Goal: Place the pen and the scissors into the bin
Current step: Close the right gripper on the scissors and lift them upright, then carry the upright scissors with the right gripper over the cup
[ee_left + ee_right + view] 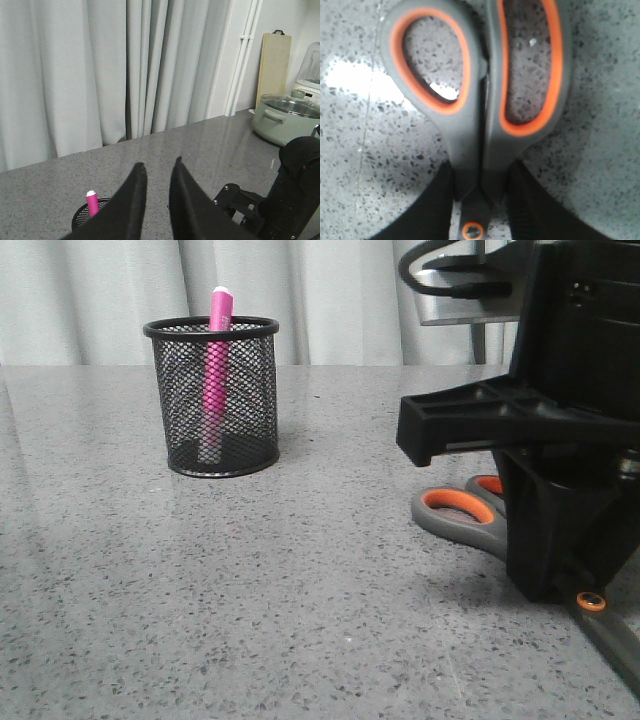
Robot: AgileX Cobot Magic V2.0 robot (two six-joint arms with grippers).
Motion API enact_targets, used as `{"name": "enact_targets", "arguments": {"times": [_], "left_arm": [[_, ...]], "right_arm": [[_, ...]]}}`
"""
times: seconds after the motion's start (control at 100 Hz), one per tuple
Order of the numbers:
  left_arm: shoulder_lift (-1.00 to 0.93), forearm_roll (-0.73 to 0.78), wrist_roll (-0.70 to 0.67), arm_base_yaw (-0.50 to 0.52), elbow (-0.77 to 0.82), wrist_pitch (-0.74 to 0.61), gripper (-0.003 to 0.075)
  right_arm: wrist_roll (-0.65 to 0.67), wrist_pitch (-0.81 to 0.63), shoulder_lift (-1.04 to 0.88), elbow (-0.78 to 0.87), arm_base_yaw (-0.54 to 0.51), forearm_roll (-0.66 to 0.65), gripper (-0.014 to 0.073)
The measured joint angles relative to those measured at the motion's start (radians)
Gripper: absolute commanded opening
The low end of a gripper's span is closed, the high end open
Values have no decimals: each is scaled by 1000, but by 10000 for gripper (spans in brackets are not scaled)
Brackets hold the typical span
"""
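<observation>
The pink pen (216,360) stands upright inside the black mesh bin (210,328) at the far left of the table. The scissors (458,510) lie flat on the table at the right, with grey, orange-lined handles and an orange-ringed pivot (591,601). My right gripper (555,585) is down at the table over them. In the right wrist view its fingers (432,210) press both sides of the scissors' neck (480,165), just above the pivot. My left gripper (157,165) is raised, open and empty, with the pen (92,202) and bin (80,220) below it.
Grey curtains hang behind the speckled grey table (300,620). A pale green lidded pot (285,117), a wooden cutting board (273,65) and an appliance stand at the table's far right. The right arm's black body (295,200) shows in the left wrist view.
</observation>
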Motion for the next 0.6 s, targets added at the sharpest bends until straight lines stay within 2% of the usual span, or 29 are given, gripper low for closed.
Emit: {"name": "enact_targets", "arguments": {"times": [0.16,0.27,0.46,0.6], "left_arm": [[0,0,0,0,0,2,94],[0,-1,0,0,0,4,94],[0,-14,0,0,0,16,94],[0,-22,0,0,0,19,94]], "right_arm": [[0,-24,-2,-3,3,-27,-67],[-4,-98,4,-45,2,-112,-67],[-5,-321,-25,-200,20,-293,-67],[-5,-546,-34,-262,26,-377,-67]]}}
